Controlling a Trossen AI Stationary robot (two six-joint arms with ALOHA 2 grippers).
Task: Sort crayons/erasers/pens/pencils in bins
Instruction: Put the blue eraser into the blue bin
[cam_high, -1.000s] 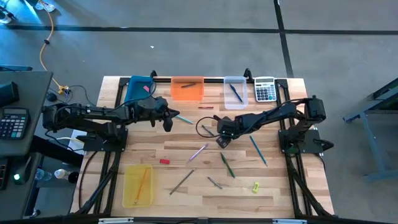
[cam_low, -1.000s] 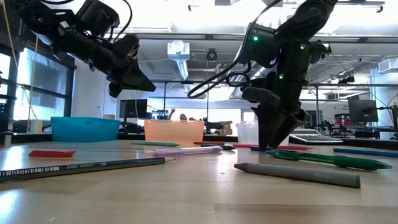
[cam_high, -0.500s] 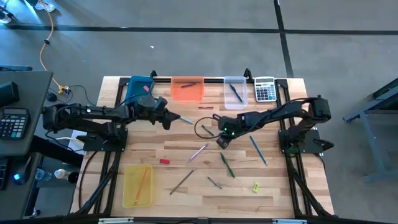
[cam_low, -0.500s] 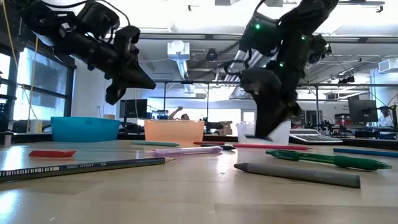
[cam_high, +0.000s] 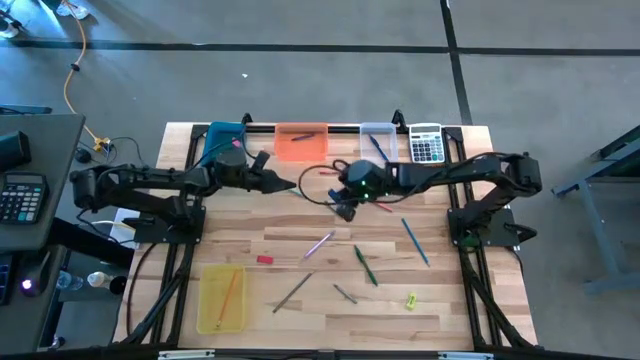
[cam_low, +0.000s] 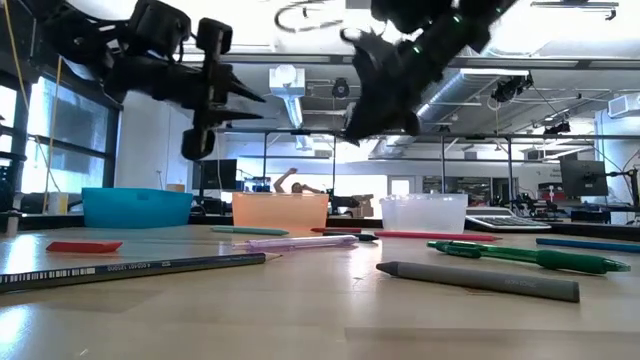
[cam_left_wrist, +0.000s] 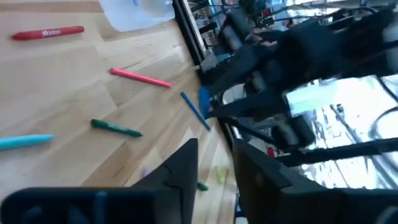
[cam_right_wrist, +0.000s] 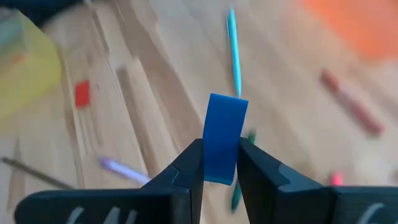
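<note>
Right end effector (cam_right_wrist: 221, 163) pinched a flat, smooth blue eraser (cam_right_wrist: 221, 144), raised above the wooden table (cam_high: 300, 262) just in front of the orange bin (cam_high: 301, 143); its wrist view showed the eraser, upright between the fingers. Left end effector (cam_high: 285, 185) hovered near the blue bin (cam_high: 222, 136), fingers narrowly parted in its wrist view.
</note>
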